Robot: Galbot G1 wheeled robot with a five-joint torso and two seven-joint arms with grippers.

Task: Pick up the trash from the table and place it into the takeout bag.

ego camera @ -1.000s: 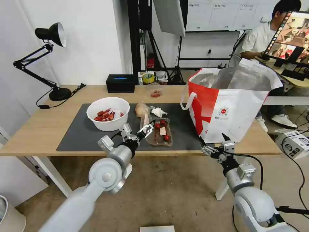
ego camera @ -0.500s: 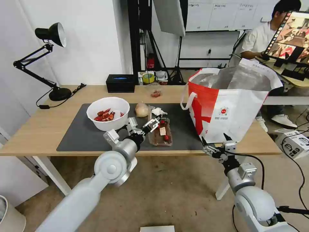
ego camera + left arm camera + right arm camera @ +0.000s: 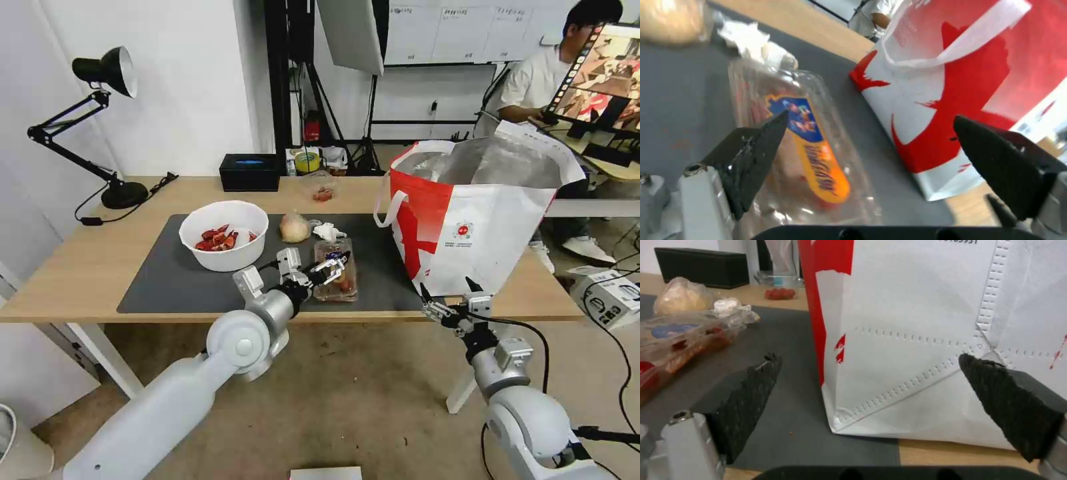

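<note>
Since a second ago the left gripper [image 3: 333, 264] has advanced rightward over the clear tray of tomatoes [image 3: 335, 280], jaws spread wide. Left to right on the worktop's grey mat [image 3: 167, 280]: white bowl [image 3: 223, 235], wrapped lump [image 3: 294, 227], tissue [image 3: 328, 231], takeout bag [image 3: 477, 213]. Right gripper [image 3: 448, 294] waits open beside the bag.

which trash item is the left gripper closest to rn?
The clear hinged tray with tomatoes: the open left gripper hangs right over it. The bowl, tissue and wrapped lump sit farther back.
</note>
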